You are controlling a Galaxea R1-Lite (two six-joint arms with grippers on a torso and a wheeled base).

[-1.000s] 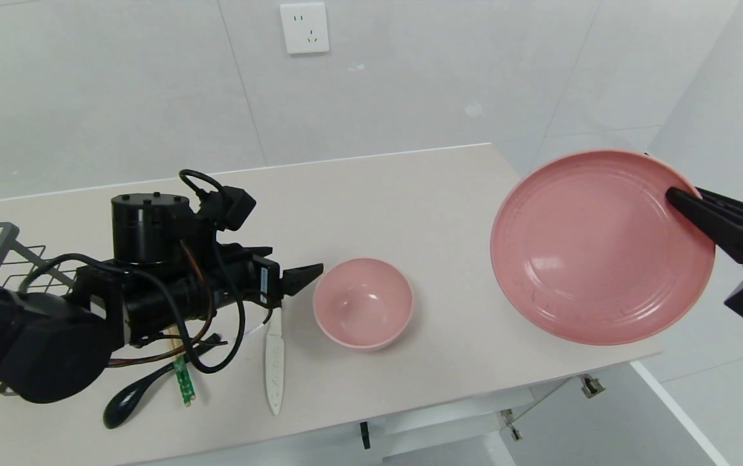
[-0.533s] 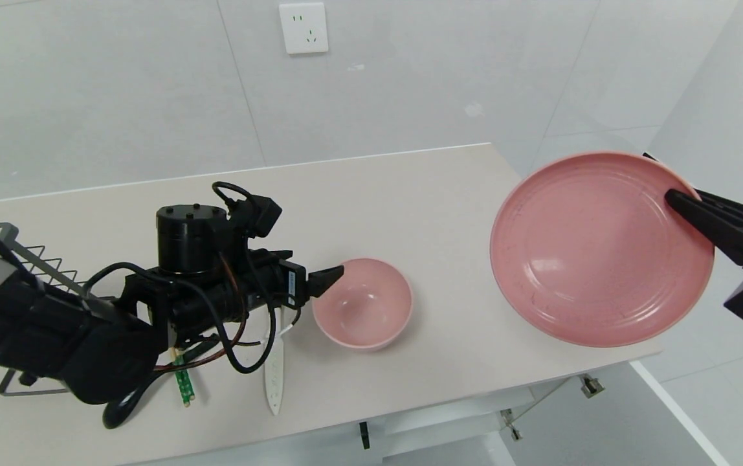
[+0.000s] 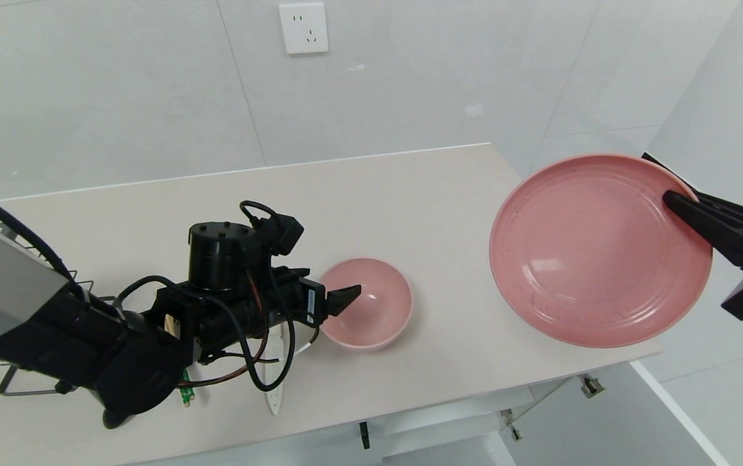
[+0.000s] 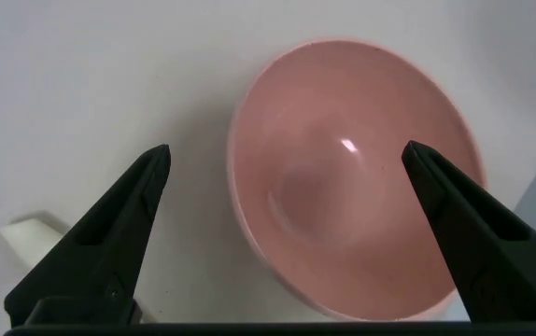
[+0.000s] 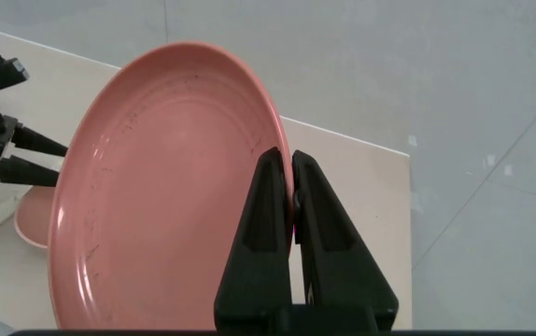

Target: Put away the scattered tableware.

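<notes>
Bowl [image 3: 365, 304] centred on table [image 3: 410, 194]; plate [image 3: 598, 249] right; knife [image 3: 274, 398] seemingly just left.

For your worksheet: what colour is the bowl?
Pink; the bowl shows best in the left wrist view.

No writing can be read here.

A small white sticker [image 3: 310, 300] with a blue patch sits on the body of the left claw [image 3: 344, 299], but its print is too small to make out. The green strip [image 3: 185, 395] that lies on the counter [image 3: 410, 207], partly under the left arm, carries pale marks. I cannot tell if these are letters or only a pattern.
</notes>
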